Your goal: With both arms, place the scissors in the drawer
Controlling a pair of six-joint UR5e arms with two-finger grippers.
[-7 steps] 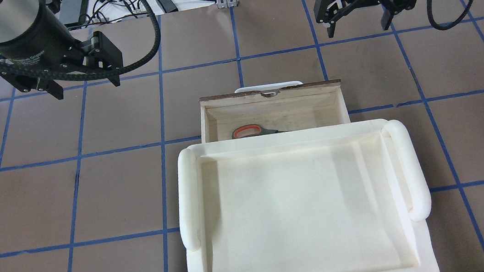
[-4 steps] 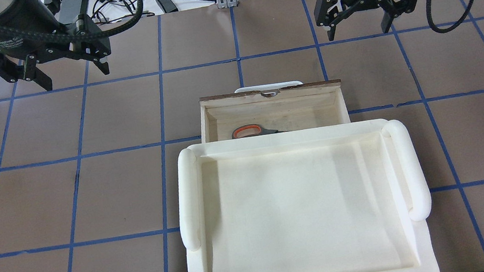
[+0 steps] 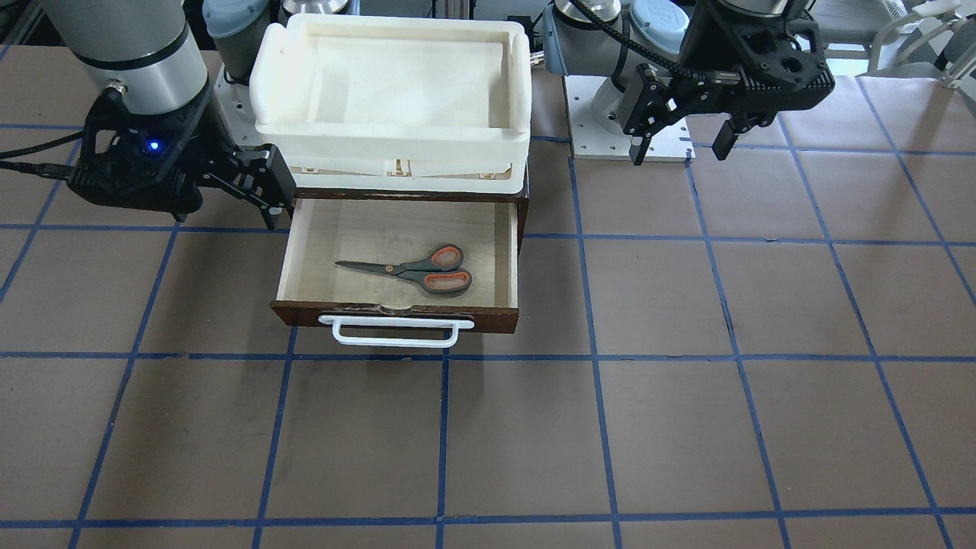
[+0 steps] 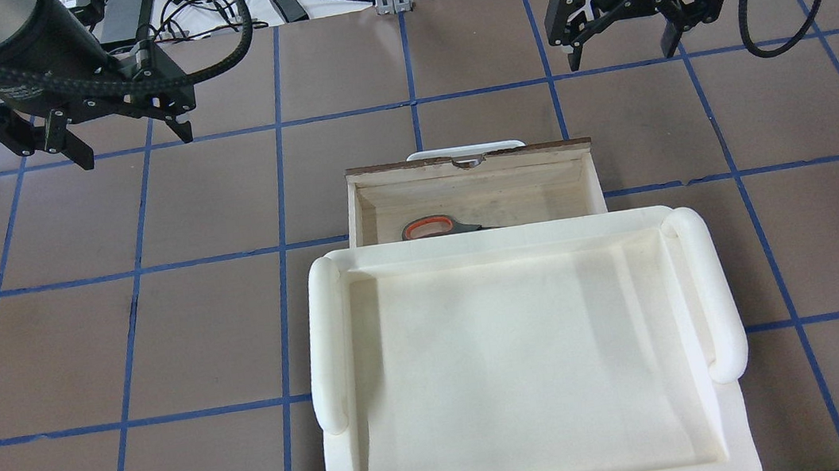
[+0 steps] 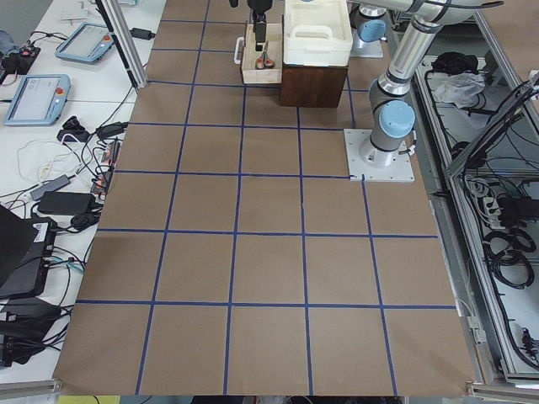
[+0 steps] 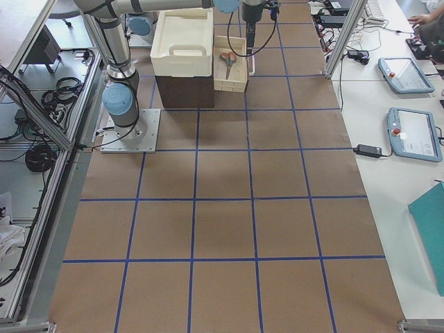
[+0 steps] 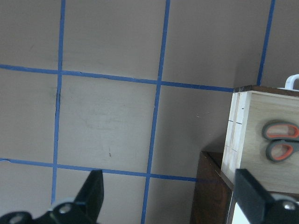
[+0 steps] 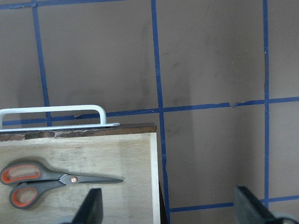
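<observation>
The scissors [image 3: 415, 271] lie flat in the open drawer [image 3: 305, 259], handles towards the view's right and blades pointing left. They also show in the right wrist view [image 8: 51, 179] and the left wrist view [image 7: 280, 142], and partly in the overhead view [image 4: 430, 228]. The drawer's white bar handle [image 3: 396, 332] faces away from the robot. My left gripper [image 4: 134, 146] is open and empty, high over bare table left of the drawer. My right gripper [image 4: 622, 57] is open and empty, high over the drawer's right side. Neither touches anything.
A white foam tray [image 4: 328, 335] sits on top of the dark brown cabinet [image 5: 313, 84] that the drawer slides out of, and hides the drawer's rear in the overhead view. The brown table has a blue tape grid. Cables and tablets lie off its far edge.
My left gripper has barely moved. My right gripper has not moved. The scissors and drawer have not moved.
</observation>
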